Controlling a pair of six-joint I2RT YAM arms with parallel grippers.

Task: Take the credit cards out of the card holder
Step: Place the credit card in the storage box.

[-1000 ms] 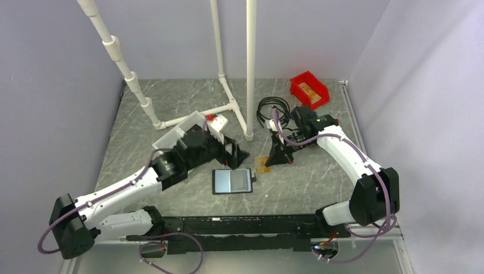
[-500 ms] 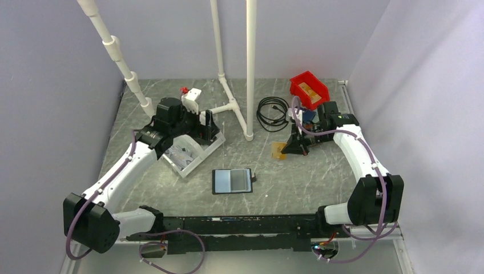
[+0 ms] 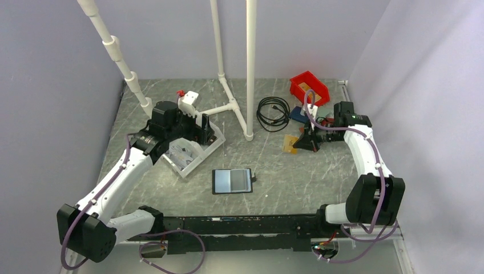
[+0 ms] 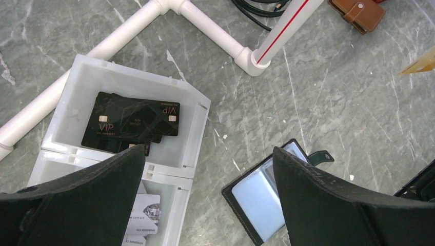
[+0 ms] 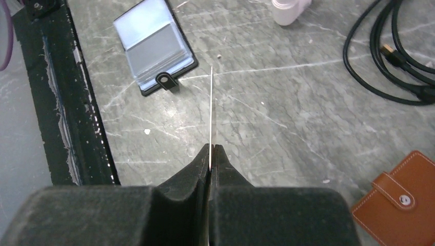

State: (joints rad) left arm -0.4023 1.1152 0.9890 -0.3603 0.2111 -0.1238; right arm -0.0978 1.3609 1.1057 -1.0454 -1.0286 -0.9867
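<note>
Holding a gold-tan card (image 5: 212,102) edge-on, right gripper (image 5: 211,148) hovers — left gripper (image 4: 209,151) gapes.

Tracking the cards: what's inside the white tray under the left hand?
White tray: one compartment holds overlapping black VIP cards; the other shows pale cards. A finger of the open left hand covers the rest of it, so no full count.
</note>
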